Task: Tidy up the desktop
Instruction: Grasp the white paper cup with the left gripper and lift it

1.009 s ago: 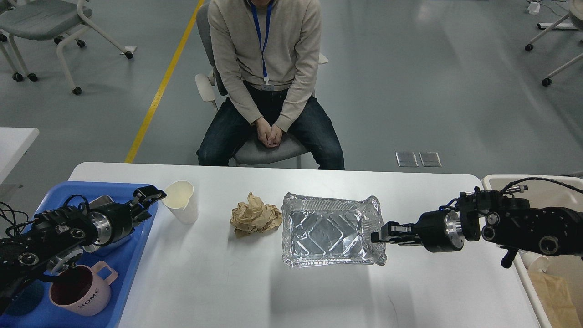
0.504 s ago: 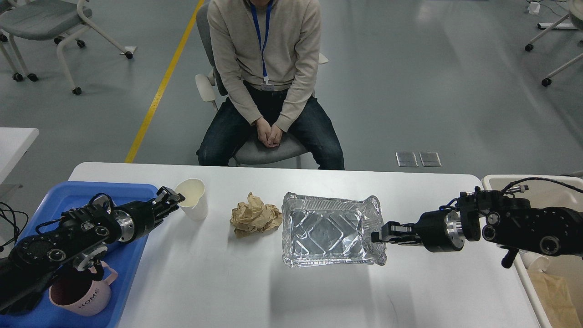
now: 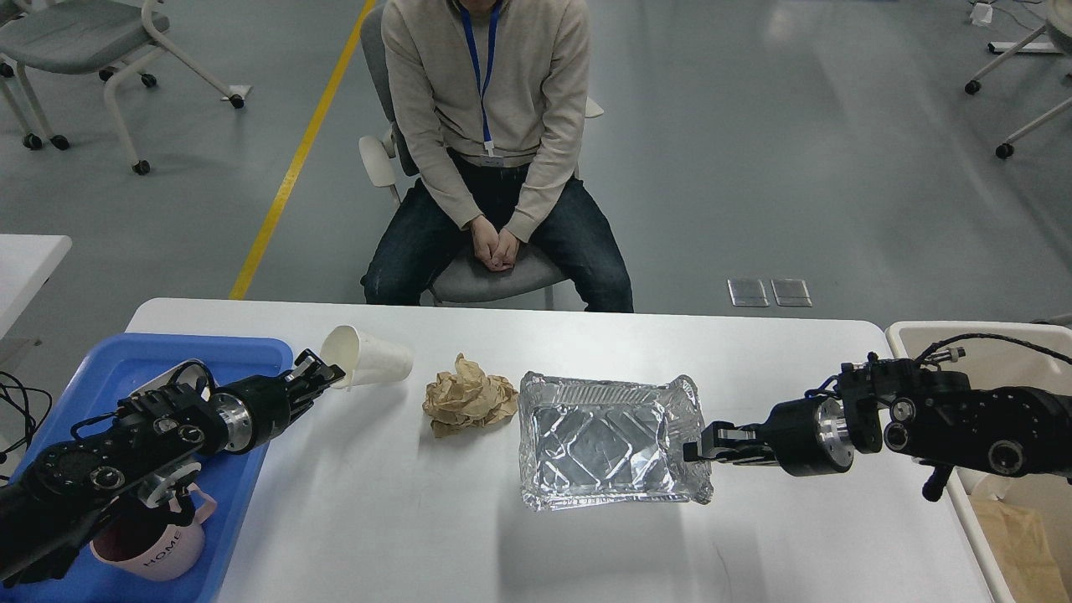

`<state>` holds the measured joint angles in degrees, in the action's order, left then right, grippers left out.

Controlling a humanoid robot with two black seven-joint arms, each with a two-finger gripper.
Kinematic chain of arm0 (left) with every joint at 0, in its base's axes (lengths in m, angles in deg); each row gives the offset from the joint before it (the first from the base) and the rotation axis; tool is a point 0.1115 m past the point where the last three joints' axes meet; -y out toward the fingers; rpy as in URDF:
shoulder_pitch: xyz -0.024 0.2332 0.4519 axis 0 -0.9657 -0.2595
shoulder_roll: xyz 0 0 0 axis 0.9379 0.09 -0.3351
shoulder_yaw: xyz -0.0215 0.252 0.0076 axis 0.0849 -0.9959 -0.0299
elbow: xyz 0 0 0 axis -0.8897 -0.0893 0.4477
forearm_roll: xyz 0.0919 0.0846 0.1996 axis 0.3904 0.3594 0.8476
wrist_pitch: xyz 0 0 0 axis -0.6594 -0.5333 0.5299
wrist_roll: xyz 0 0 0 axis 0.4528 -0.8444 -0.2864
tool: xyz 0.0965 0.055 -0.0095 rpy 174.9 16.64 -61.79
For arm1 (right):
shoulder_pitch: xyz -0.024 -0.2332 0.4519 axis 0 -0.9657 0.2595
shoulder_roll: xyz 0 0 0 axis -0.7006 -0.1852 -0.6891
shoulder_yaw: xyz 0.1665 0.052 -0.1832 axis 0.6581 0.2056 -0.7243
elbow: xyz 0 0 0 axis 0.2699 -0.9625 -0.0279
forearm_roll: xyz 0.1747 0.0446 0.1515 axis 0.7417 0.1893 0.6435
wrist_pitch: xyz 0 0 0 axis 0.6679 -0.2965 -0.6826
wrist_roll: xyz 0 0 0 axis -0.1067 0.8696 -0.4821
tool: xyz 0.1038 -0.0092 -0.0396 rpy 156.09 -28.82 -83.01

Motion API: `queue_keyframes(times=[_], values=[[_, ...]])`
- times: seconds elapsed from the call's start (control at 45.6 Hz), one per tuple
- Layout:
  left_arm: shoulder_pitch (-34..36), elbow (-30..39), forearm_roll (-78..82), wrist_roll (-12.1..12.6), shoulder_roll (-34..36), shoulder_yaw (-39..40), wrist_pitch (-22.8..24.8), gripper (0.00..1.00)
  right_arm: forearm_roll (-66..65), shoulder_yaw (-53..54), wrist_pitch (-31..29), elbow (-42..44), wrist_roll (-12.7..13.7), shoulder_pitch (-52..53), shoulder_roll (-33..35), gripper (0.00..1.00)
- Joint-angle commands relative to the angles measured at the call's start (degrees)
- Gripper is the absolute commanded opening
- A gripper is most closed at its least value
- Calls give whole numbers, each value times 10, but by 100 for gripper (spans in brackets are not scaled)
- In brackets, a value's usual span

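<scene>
The white desktop (image 3: 419,519) fills the lower part of the head view. A white paper cup (image 3: 377,362) lies tipped over on it, its mouth facing left. My left gripper (image 3: 325,373) is at the lower rim of that mouth; its dark fingers cannot be told apart. A crumpled ball of brown paper (image 3: 469,398) lies to the right of the cup. My right gripper (image 3: 695,450) is shut on the right rim of a foil tray (image 3: 603,444), which hangs slightly tilted above its shadow.
A blue plastic tray (image 3: 126,360) at the left edge holds a pink mug (image 3: 159,540). A beige bin (image 3: 909,335) with brown paper inside stands off the right edge. A seated person (image 3: 490,151) faces the far side of the table.
My left gripper moved right from over the blue tray to the cup, and the cup slid right and tipped onto its side. The foil tray shifted slightly toward me with the right gripper.
</scene>
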<state>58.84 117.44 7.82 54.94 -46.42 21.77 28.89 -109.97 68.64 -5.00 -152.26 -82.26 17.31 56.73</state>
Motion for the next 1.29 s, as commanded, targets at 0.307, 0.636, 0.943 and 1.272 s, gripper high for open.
queue_keyframes(times=[0.307, 0.636, 0.943, 1.272], values=[[21, 85, 1, -4, 100, 1, 6, 0, 33, -126, -6, 4, 1, 110, -88, 0], [48, 239, 2, -4, 200, 8, 11, 1, 62, -152, -20, 11, 0, 131, -120, 0], [81, 348, 4, -1, 207, 1, 4, 2, 115, -155, -25, 30, 1, 140, -131, 0], [131, 397, 12, -4, 165, -74, 4, 2, 117, -159, -24, 32, 2, 149, -162, 0]])
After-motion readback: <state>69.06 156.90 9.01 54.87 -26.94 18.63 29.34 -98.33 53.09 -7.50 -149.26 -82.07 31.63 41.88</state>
